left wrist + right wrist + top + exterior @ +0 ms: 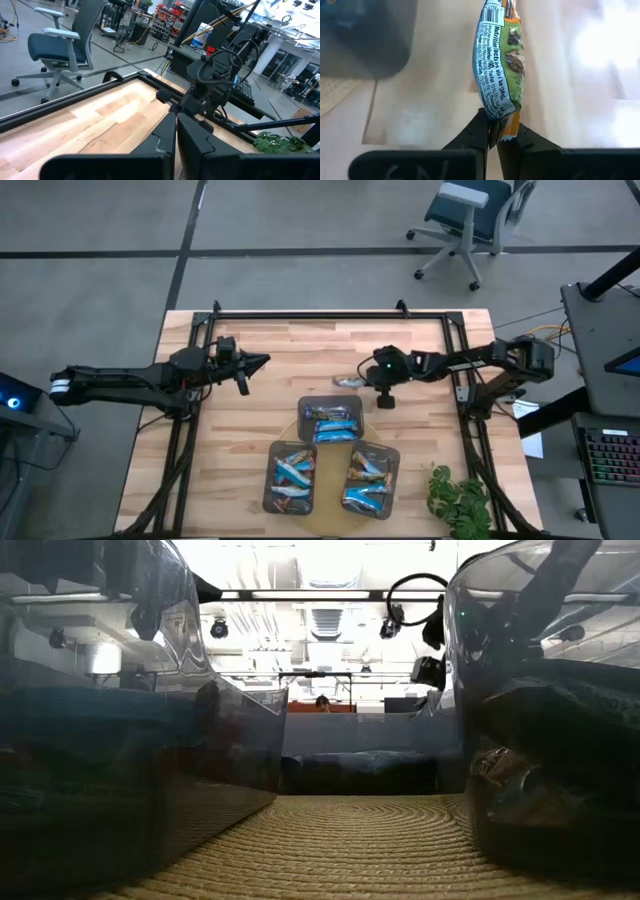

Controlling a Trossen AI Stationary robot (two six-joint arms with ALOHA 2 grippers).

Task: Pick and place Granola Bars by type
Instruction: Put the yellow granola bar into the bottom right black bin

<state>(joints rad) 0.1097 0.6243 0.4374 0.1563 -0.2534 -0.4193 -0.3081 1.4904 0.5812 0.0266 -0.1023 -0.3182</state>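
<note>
My right gripper (358, 381) is shut on a single granola bar (346, 381) with a green and orange wrapper (497, 55), just beyond the far tray (304, 420). Three dark grey trays sit on a round woven mat (350, 840). The far tray holds blue bars (333, 422). The near left tray (270, 480) holds blue and white bars. The near right tray (392, 480) holds brown and blue bars. My left gripper (262, 361) waits shut and level over the table's left part, its closed fingers (176, 117) on nothing. My right gripper pinches the bar's crimped end seal (504, 125) between its two fingertips (480, 127). The fingers slant down from the table's right side and lie along the bar. The bar sticks out past the fingertips over the wooden table, its label side showing.
Bare wood (290, 350) spreads across the far half of the table, inside a black frame rail (330, 314). A green plant (460, 500) stands at the near right corner. An office chair (470, 220) is on the floor beyond the far edge.
</note>
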